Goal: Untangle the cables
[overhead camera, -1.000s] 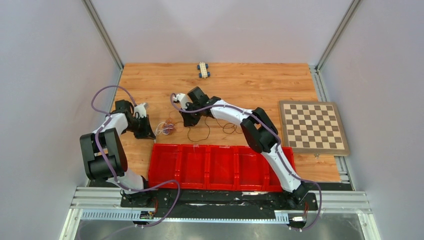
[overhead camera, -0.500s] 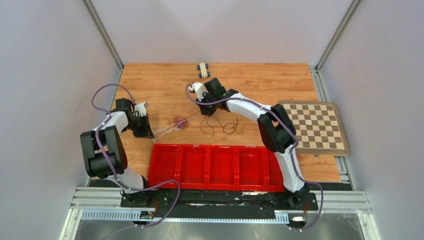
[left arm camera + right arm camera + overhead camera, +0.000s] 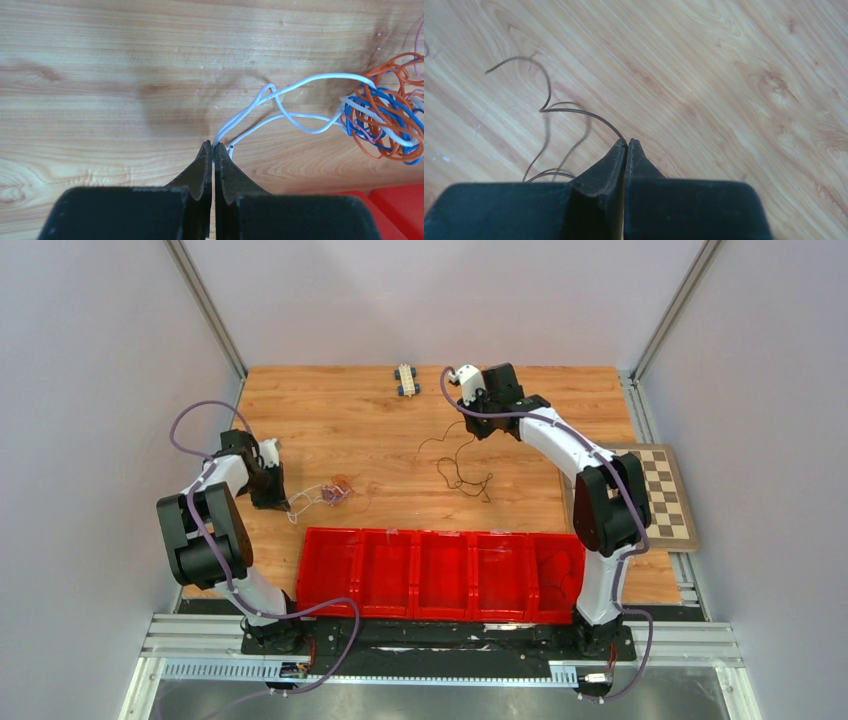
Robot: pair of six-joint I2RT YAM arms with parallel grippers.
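Observation:
The cables form a small knot (image 3: 337, 492) of orange, blue and pink wires on the wooden table, also seen at the right of the left wrist view (image 3: 385, 125). A white cable (image 3: 300, 87) runs from the knot into my left gripper (image 3: 213, 148), which is shut on its end just left of the knot (image 3: 274, 498). My right gripper (image 3: 626, 144) is shut partway along a black cable (image 3: 574, 111). In the top view the gripper (image 3: 484, 428) is at the far middle of the table. The black cable (image 3: 458, 470) trails loose below it, apart from the knot.
A row of red bins (image 3: 440, 575) lines the near edge. A chessboard (image 3: 665, 495) lies at the right, partly behind the right arm. A small toy car (image 3: 405, 379) sits at the far edge. The enclosure's walls rise on both sides.
My right gripper has moved away and to the right with the black cable, drawing it clear of the knot. The knot slid right, then back left. My left gripper shifted slightly left.

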